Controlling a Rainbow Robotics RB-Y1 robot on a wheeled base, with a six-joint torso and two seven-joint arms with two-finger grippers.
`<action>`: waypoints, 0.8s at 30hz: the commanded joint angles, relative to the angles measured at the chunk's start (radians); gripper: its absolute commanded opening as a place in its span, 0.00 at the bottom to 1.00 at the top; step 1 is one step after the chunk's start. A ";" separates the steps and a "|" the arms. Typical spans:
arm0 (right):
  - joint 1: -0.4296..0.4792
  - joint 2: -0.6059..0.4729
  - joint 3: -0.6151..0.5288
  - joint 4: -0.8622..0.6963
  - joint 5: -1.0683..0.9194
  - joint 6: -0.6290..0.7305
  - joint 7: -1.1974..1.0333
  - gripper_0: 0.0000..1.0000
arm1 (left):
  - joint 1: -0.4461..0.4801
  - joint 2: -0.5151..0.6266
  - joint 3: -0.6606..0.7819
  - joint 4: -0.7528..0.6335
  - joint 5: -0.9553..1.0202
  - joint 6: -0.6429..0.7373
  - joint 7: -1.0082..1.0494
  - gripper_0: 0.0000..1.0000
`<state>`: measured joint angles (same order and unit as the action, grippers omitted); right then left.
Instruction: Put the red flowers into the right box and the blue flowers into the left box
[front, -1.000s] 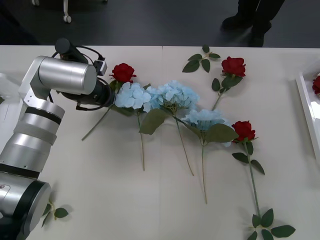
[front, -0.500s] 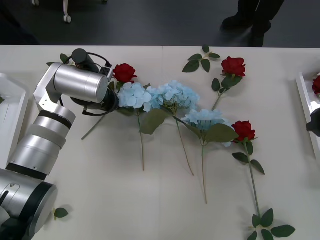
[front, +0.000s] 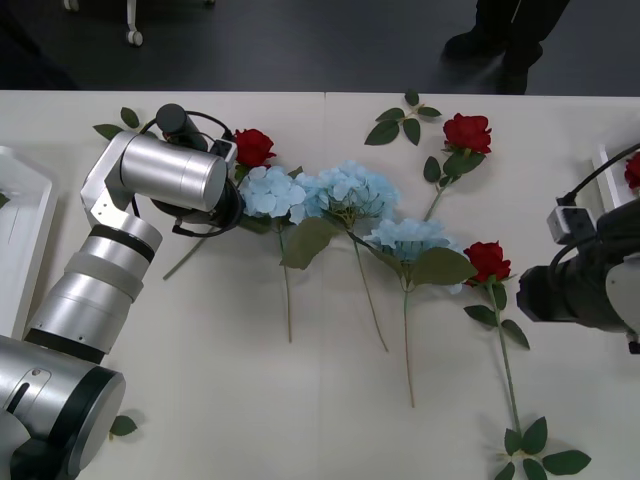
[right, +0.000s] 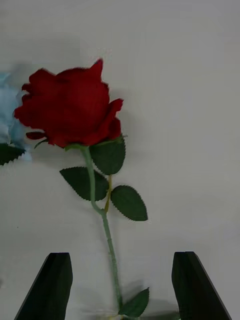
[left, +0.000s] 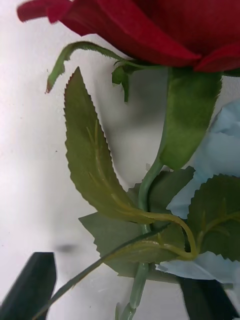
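Left pincer is standing wide, straddling the stem of a red rose near the counter's far-left edge, evidently lining up a grasp. Right pincer is likewise gaping over another rose toward the right edge.

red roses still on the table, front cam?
3. One at the left hand, beside the blue flowers; one far centre-right; one nearer, before the right hand. A red bit at the right edge looks already boxed.
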<state>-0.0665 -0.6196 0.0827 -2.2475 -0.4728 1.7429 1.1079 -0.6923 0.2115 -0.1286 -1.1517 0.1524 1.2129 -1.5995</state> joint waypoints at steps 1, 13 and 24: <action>0.060 0.004 0.029 -0.047 0.039 -0.032 -0.008 0.58 | -0.032 -0.001 0.012 -0.008 -0.014 -0.004 -0.037 0.03; 0.182 0.049 0.104 -0.012 0.171 -0.187 0.029 0.58 | -0.032 -0.001 0.014 -0.008 -0.014 0.008 -0.053 0.00; 0.185 0.067 0.164 0.114 0.200 -0.304 0.052 0.58 | -0.030 0.086 0.018 -0.082 0.168 0.062 -0.059 0.00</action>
<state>0.1218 -0.5564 0.2566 -2.1342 -0.2706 1.4524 1.1100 -0.6923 0.2487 -0.1284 -1.1646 0.2873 1.2428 -1.6014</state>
